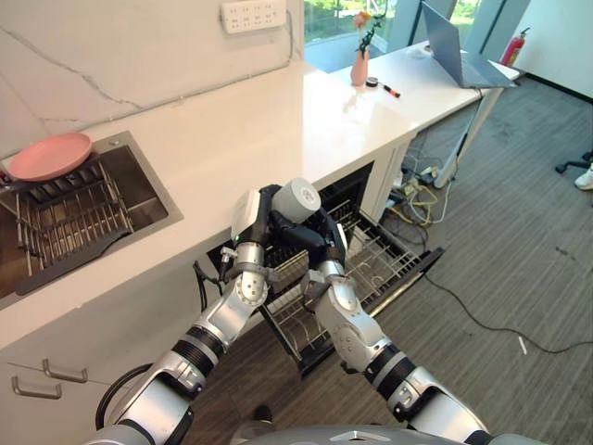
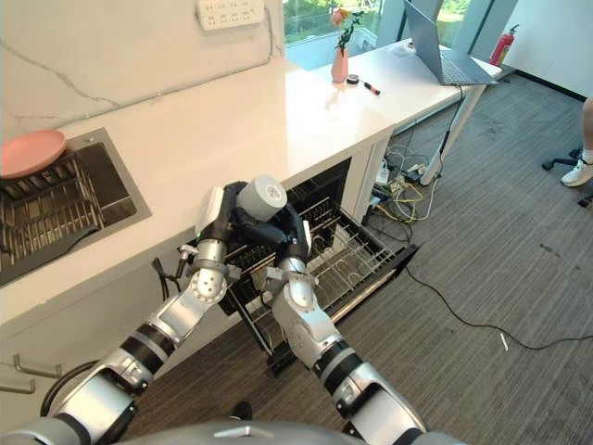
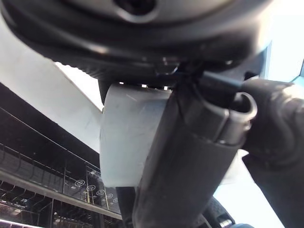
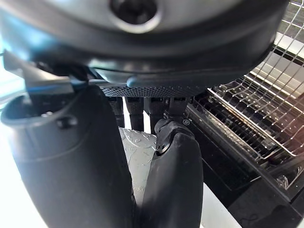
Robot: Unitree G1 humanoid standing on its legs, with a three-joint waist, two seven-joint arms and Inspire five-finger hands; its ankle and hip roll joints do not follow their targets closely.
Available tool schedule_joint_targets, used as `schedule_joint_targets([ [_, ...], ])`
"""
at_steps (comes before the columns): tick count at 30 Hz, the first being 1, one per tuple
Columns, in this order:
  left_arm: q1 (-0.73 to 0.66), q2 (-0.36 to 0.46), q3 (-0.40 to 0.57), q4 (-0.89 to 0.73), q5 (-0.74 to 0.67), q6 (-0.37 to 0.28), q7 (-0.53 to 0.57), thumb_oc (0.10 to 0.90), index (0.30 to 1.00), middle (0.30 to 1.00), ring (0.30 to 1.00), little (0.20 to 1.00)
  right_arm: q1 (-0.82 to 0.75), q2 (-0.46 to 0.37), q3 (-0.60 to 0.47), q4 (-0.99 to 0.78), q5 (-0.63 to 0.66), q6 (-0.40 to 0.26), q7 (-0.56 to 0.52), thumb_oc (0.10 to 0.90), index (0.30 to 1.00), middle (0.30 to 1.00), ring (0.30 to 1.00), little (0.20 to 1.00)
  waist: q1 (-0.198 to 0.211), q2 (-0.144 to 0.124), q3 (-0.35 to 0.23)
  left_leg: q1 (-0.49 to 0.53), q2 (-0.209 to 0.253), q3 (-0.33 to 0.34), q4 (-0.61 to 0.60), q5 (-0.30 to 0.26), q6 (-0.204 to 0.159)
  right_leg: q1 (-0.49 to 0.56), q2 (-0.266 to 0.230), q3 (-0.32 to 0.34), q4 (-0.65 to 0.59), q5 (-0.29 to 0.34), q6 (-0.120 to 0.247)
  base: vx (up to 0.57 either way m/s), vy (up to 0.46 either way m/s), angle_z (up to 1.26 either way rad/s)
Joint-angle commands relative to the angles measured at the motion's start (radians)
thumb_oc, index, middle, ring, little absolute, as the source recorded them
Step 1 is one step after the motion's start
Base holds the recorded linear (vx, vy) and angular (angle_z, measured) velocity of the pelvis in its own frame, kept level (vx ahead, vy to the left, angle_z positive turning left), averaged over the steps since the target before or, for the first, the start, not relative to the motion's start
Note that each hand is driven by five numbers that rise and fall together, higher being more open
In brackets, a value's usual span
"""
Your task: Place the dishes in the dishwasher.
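Grey-white cup (image 1: 296,198), embossed underside, sits above your dishwasher rack (image 1: 371,264); left hand (image 1: 248,218) and right hand (image 1: 326,239) both curl round it. No legible writing.

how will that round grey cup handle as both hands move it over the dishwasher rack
The round grey cup looks rigid and probably light. Its smooth curved wall could slip or roll if released sideways. The left hand and right hand both wrap it above the pulled-out wire dishwasher rack, so it seems well steadied.

Bright daylight from windows; glare on countertop (image 1: 278,120); wrist views blurred close-up.
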Motion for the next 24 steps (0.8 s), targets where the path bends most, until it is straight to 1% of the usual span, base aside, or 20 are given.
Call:
schedule_joint_targets([
  [1, -0.194, -0.085, -0.173, -0.028, 0.129, -0.124, 0.001, 0.800, 0.900, 0.900, 0.900, 0.900, -0.230, 0.105, -0.110, -0.122, -0.014, -0.102, 0.017, 0.400, 0.300, 0.300, 0.300, 0.300, 0.005, -0.020, -0.021, 0.052, -0.012, -0.002, 0.003, -0.070, 0.024, 0.057, -0.062, 0.046, 0.012, -0.050, 0.078, 0.00, 0.000, 0.00],
  [3, -0.189, -0.053, -0.156, -0.038, 0.190, -0.106, -0.003, 0.800, 0.900, 0.900, 0.900, 0.900, -0.199, 0.078, -0.124, -0.196, -0.018, -0.114, 0.022, 0.400, 0.300, 0.300, 0.300, 0.300, -0.001, -0.019, -0.022, 0.055, -0.009, 0.002, 0.003, -0.073, 0.022, 0.057, -0.061, 0.045, 0.012, -0.052, 0.077, 0.00, 0.000, 0.00],
  [5, -0.177, -0.041, -0.147, -0.050, 0.203, -0.099, -0.005, 0.800, 0.900, 0.900, 0.900, 0.900, -0.188, 0.069, -0.142, -0.235, -0.034, -0.124, 0.007, 0.400, 0.300, 0.300, 0.300, 0.300, -0.004, -0.017, -0.023, 0.058, -0.007, 0.002, 0.003, -0.074, 0.022, 0.059, -0.060, 0.045, 0.013, -0.055, 0.077, 0.00, 0.000, 0.00],
  [6, -0.159, -0.024, -0.134, -0.075, 0.222, -0.092, -0.005, 0.800, 0.900, 0.900, 0.900, 0.900, -0.176, 0.059, -0.184, -0.306, -0.058, -0.149, -0.029, 0.400, 0.300, 0.300, 0.300, 0.300, -0.008, -0.013, -0.022, 0.065, -0.004, 0.002, 0.003, -0.075, 0.020, 0.062, -0.057, 0.045, 0.013, -0.060, 0.077, 0.00, 0.000, 0.00],
  [7, -0.158, -0.024, -0.134, -0.076, 0.222, -0.092, -0.005, 0.800, 0.900, 0.900, 0.900, 0.900, -0.174, 0.059, -0.184, -0.309, -0.060, -0.148, -0.032, 0.400, 0.300, 0.300, 0.300, 0.300, -0.008, -0.014, -0.023, 0.064, -0.005, 0.002, 0.003, -0.074, 0.020, 0.061, -0.057, 0.045, 0.013, -0.060, 0.077, 0.04, -0.013, 0.01],
  [8, -0.143, -0.016, -0.124, -0.098, 0.226, -0.090, -0.007, 0.800, 0.900, 0.900, 0.900, 0.900, -0.175, 0.053, -0.214, -0.354, -0.077, -0.167, -0.058, 0.400, 0.300, 0.300, 0.300, 0.300, -0.008, -0.010, -0.023, 0.071, -0.001, 0.002, 0.003, -0.079, 0.018, 0.065, -0.054, 0.044, 0.014, -0.066, 0.077, 0.00, 0.000, 0.00],
  [9, -0.111, 0.001, -0.114, -0.148, 0.231, -0.099, -0.022, 0.800, 0.900, 0.900, 0.900, 0.900, -0.182, 0.038, -0.281, -0.425, -0.131, -0.184, -0.109, 0.400, 0.300, 0.300, 0.300, 0.300, -0.007, -0.009, -0.026, 0.069, -0.002, 0.000, 0.003, -0.078, 0.020, 0.066, -0.057, 0.037, 0.014, -0.067, 0.076, 0.05, -0.012, 0.02],
  [11, -0.077, 0.018, -0.104, -0.200, 0.222, -0.122, -0.044, 0.800, 0.900, 0.900, 0.900, 0.900, -0.191, 0.020, -0.341, -0.486, -0.193, -0.196, -0.154, 0.400, 0.300, 0.300, 0.300, 0.300, -0.001, -0.004, -0.026, 0.076, 0.002, -0.002, 0.003, -0.086, 0.019, 0.074, -0.053, 0.032, 0.015, -0.074, 0.077, 0.04, -0.005, 0.09],
  [14, -0.011, 0.040, -0.092, -0.243, 0.191, -0.153, -0.080, 0.800, 0.900, 0.900, 0.900, 0.900, -0.187, -0.006, -0.405, -0.552, -0.260, -0.196, -0.191, 0.400, 0.300, 0.300, 0.300, 0.300, 0.007, -0.006, -0.027, 0.068, -0.003, -0.009, 0.003, -0.082, 0.022, 0.070, -0.055, 0.027, 0.014, -0.071, 0.077, 0.02, -0.003, 0.10],
  [15, -0.009, 0.041, -0.092, -0.245, 0.189, -0.154, -0.082, 0.800, 0.900, 0.900, 0.900, 0.900, -0.185, -0.005, -0.405, -0.555, -0.262, -0.194, -0.193, 0.400, 0.300, 0.300, 0.300, 0.300, 0.007, -0.006, -0.028, 0.068, -0.003, -0.010, 0.003, -0.082, 0.022, 0.070, -0.055, 0.026, 0.014, -0.071, 0.077, 0.02, -0.008, 0.04],
  [16, 0.029, 0.059, -0.085, -0.262, 0.158, -0.170, -0.106, 0.800, 0.900, 0.900, 0.900, 0.900, -0.170, -0.018, -0.418, -0.582, -0.275, -0.191, -0.198, 0.400, 0.300, 0.300, 0.300, 0.300, 0.010, -0.006, -0.027, 0.064, -0.004, -0.013, 0.003, -0.081, 0.023, 0.068, -0.055, 0.025, 0.014, -0.072, 0.076, 0.00, 0.000, 0.00],
  [18, 0.049, 0.067, -0.078, -0.270, 0.145, -0.173, -0.115, 0.800, 0.900, 0.900, 0.900, 0.900, -0.160, -0.023, -0.420, -0.591, -0.273, -0.191, -0.197, 0.400, 0.300, 0.300, 0.300, 0.300, 0.012, -0.006, -0.026, 0.062, -0.005, -0.015, 0.003, -0.081, 0.023, 0.067, -0.054, 0.024, 0.014, -0.073, 0.075, 0.00, -0.003, -0.02],
  [19, 0.105, 0.091, -0.057, -0.286, 0.120, -0.183, -0.134, 0.800, 0.900, 0.900, 0.900, 0.900, -0.139, -0.034, -0.422, -0.603, -0.261, -0.191, -0.188, 0.400, 0.300, 0.300, 0.300, 0.300, 0.016, -0.005, -0.023, 0.058, -0.006, -0.018, 0.003, -0.080, 0.024, 0.065, -0.052, 0.023, 0.014, -0.074, 0.075, 0.00, -0.004, -0.05],
  [21, 0.135, 0.104, -0.043, -0.296, 0.107, -0.186, -0.144, 0.800, 0.900, 0.900, 0.900, 0.900, -0.126, -0.044, -0.426, -0.609, -0.258, -0.191, -0.183, 0.400, 0.300, 0.300, 0.300, 0.300, 0.017, -0.005, -0.022, 0.054, -0.007, -0.019, 0.003, -0.079, 0.023, 0.063, -0.052, 0.022, 0.015, -0.074, 0.074, 0.00, -0.007, -0.05],
  [22, 0.205, 0.132, -0.002, -0.312, 0.078, -0.201, -0.159, 0.800, 0.900, 0.900, 0.900, 0.900, -0.095, -0.065, -0.437, -0.618, -0.244, -0.190, -0.163, 0.400, 0.300, 0.300, 0.300, 0.300, 0.027, -0.002, -0.014, 0.055, -0.002, -0.021, 0.003, -0.083, 0.021, 0.065, -0.047, 0.020, 0.016, -0.080, 0.074, 0.00, 0.000, 0.00],
  [23, 0.243, 0.149, 0.023, -0.319, 0.063, -0.208, -0.169, 0.800, 0.900, 0.900, 0.900, 0.900, -0.072, -0.079, -0.441, -0.620, -0.238, -0.184, -0.142, 0.400, 0.300, 0.300, 0.300, 0.300, 0.029, -0.003, -0.012, 0.052, -0.003, -0.023, 0.003, -0.081, 0.021, 0.064, -0.047, 0.018, 0.016, -0.079, 0.074, 0.00, 0.000, 0.00],
  [24, 0.247, 0.150, 0.026, -0.322, 0.062, -0.208, -0.171, 0.800, 0.900, 0.900, 0.900, 0.900, -0.070, -0.078, -0.439, -0.621, -0.237, -0.184, -0.140, 0.400, 0.300, 0.300, 0.300, 0.300, 0.026, -0.005, -0.016, 0.046, -0.006, -0.024, 0.003, -0.076, 0.022, 0.060, -0.050, 0.016, 0.015, -0.074, 0.074, 0.00, 0.000, 0.00],
])
